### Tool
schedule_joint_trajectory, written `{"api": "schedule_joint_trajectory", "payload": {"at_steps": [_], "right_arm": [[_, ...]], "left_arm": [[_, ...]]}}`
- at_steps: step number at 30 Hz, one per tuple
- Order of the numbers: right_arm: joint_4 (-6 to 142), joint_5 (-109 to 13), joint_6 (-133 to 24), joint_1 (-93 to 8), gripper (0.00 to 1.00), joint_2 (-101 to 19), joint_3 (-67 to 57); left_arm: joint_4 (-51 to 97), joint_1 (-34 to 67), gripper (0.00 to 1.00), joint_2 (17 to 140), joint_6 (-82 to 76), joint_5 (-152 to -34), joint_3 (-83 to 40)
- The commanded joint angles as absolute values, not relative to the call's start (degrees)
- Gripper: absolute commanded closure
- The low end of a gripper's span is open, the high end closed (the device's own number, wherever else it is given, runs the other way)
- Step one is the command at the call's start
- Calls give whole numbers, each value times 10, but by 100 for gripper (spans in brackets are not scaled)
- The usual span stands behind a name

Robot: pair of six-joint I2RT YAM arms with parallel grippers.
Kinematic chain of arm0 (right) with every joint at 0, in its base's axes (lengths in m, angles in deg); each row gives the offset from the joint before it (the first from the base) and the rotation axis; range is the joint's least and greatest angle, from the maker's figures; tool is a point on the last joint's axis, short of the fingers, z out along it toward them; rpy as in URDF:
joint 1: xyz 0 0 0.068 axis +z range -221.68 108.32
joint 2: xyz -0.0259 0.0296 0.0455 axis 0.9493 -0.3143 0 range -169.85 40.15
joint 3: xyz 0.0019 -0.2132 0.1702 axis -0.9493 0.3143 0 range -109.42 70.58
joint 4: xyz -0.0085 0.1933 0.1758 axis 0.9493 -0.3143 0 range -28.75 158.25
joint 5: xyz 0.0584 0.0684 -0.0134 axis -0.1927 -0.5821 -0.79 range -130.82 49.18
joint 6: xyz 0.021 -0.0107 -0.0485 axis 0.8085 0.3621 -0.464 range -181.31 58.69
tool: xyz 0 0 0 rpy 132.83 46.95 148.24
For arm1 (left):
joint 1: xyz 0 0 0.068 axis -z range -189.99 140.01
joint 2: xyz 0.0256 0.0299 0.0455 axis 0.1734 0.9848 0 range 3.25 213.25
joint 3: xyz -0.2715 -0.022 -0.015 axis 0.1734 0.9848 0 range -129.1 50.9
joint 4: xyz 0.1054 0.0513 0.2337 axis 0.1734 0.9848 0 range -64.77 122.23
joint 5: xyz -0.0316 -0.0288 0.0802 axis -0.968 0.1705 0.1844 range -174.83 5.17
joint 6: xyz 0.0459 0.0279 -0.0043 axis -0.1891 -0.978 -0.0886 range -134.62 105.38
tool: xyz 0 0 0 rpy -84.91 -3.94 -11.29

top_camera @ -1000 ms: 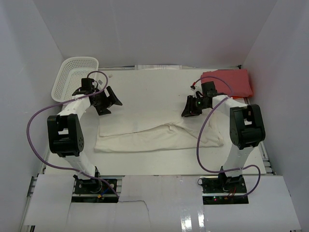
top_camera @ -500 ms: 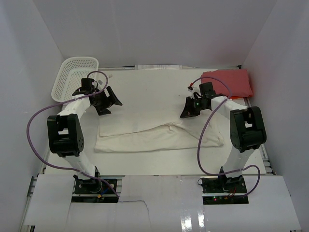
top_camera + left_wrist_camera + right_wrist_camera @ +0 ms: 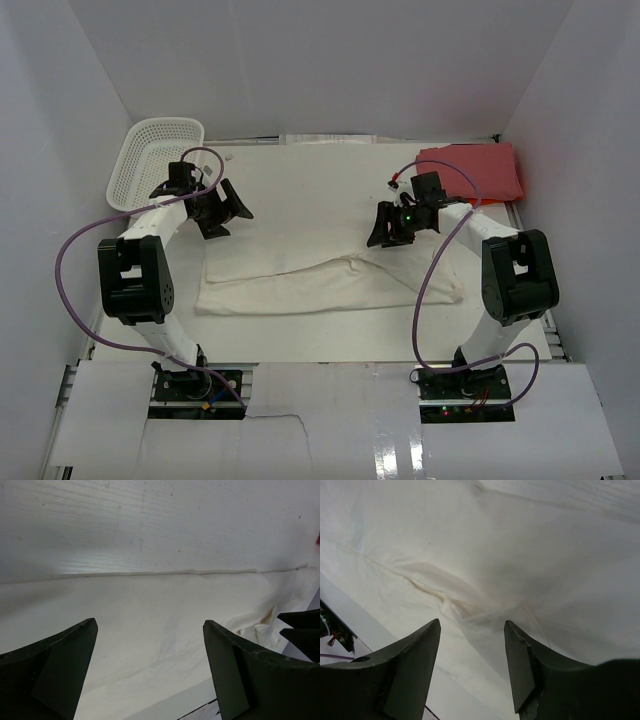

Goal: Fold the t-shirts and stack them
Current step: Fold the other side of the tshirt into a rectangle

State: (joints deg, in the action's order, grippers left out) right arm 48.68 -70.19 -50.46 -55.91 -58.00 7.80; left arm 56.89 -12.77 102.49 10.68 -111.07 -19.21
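Observation:
The cream-white t-shirt [image 3: 330, 285] lies spread flat across the middle of the table, with a thicker bunched fold along its near edge. The red t-shirt [image 3: 480, 170] lies folded at the back right corner. My left gripper [image 3: 238, 206] is open and empty, hovering over the shirt's left part; the left wrist view shows its fingers [image 3: 60, 655] wide apart above smooth cream cloth [image 3: 150, 610]. My right gripper [image 3: 380, 230] is open and empty above the shirt's right part, over a wrinkled seam [image 3: 445, 597] in the cloth.
A white plastic mesh basket [image 3: 155, 160] stands tilted at the back left corner. White walls close the table in at the back and on both sides. Purple cables loop off both arms. The right gripper's fingers [image 3: 300, 630] show at the right edge of the left wrist view.
My right gripper has moved a little to the left over the cream-white shirt and opened wider. The left arm has not moved.

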Motion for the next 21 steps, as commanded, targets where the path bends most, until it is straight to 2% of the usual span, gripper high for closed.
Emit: {"api": "schedule_joint_trajectory", "payload": {"at_steps": [1,21], "right_arm": [[476,-677,-513,-560,39,-594,45],[513,-660,-549,-578,43,-627,52]], "left_arm": [[563,-129,2,1012,97,-1118,-190],[561,-129,2,1004,88,-1121,-180]]}}
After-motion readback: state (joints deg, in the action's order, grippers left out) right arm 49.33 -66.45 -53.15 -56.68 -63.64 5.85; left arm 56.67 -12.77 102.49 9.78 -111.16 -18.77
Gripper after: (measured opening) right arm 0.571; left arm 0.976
